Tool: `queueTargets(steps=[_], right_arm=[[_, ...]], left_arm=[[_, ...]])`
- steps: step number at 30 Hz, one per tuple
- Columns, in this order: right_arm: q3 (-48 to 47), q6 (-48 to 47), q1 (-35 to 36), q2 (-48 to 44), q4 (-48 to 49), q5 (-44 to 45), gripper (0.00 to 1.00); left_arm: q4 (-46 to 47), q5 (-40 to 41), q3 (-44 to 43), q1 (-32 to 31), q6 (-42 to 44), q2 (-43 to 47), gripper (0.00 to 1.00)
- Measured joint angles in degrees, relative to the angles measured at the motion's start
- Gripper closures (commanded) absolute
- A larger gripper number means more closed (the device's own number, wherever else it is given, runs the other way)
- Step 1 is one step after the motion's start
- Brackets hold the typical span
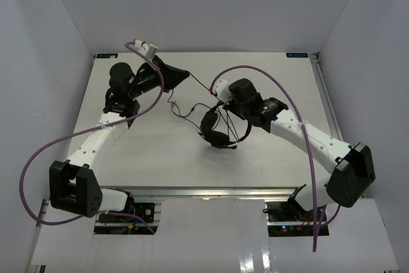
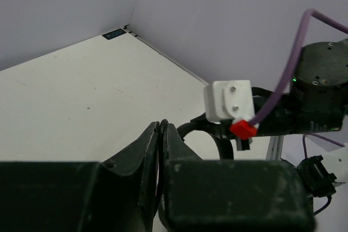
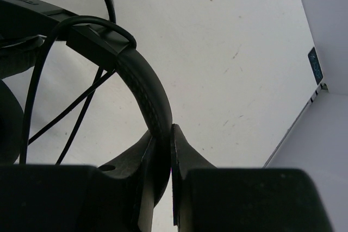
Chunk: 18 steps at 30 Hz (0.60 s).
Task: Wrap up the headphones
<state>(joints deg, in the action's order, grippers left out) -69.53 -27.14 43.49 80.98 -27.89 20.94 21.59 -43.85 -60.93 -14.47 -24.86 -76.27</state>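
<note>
The black headphones (image 1: 219, 133) hang just above the table's middle, earcups downward. My right gripper (image 1: 223, 113) is shut on their padded headband (image 3: 147, 88), which arcs up out of the jaws (image 3: 171, 130) in the right wrist view. Thin cord strands (image 3: 81, 101) cross to the left of it. From the headphones the thin black cord (image 1: 199, 83) runs taut up-left to my left gripper (image 1: 185, 76), shut on it at the back left. In the left wrist view the cord shows as a thin line pinched between the fingertips (image 2: 162, 125). A slack loop of cord (image 1: 181, 112) lies on the table.
The white table (image 1: 268, 158) is boxed in by pale walls at the back and sides, with a metal rail (image 1: 324, 94) along its right edge. Thick purple cables (image 1: 300, 116) (image 1: 96, 131) arc over both arms. The right wrist's white camera mount (image 2: 228, 100) shows in the left wrist view.
</note>
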Motion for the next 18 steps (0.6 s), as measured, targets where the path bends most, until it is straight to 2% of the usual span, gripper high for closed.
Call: queueTargets(steps=[11, 18], right_arm=[[-10.36, 5.45, -9.18, 5.03, 2.93, 2.82, 0.92], [-15.80, 9.25, -12.17, 7.30, 3.84, 2.37, 0.92]], left_arm=[[-2.14, -2.31, 2.99, -3.02, -3.53, 7.71, 0.83], [-1.34, -0.80, 3.98, -12.19, -5.08, 6.38, 0.83]])
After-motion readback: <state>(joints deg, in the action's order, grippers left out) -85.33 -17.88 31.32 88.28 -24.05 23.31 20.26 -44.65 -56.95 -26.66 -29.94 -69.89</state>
